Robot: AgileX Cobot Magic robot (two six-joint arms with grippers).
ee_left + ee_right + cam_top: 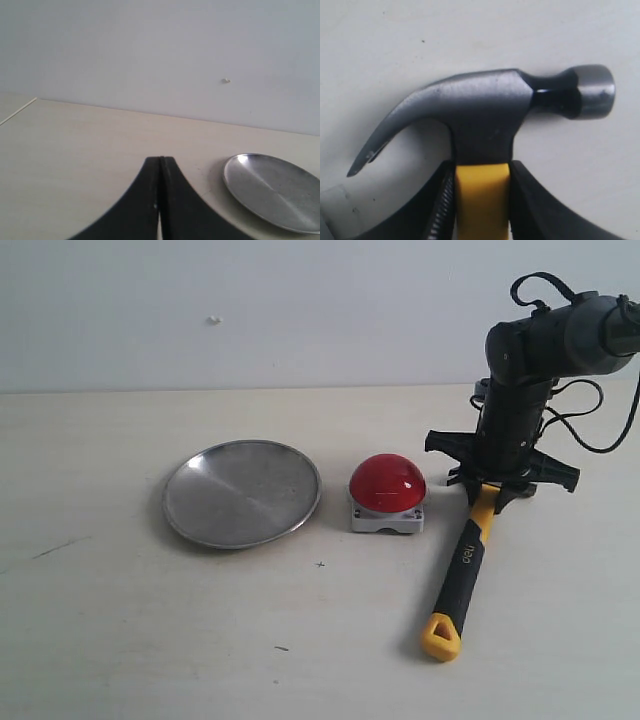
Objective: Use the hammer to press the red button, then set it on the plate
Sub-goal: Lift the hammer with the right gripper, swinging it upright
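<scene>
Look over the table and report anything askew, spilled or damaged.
Nothing stands out. The plate lies flat and empty, the red button sits upright on its grey base, and the hammer looks intact, its handle clasped just below the head by the right gripper. No spills or breakage show.

red button (pixel 387 483): dome up on its grey base.
plate (pixel 242 492): just left of the red button, apart.
hammer (pixel 462 570): lying right of the red button.
right gripper (pixel 488 496): over the hammer's head end.
</scene>
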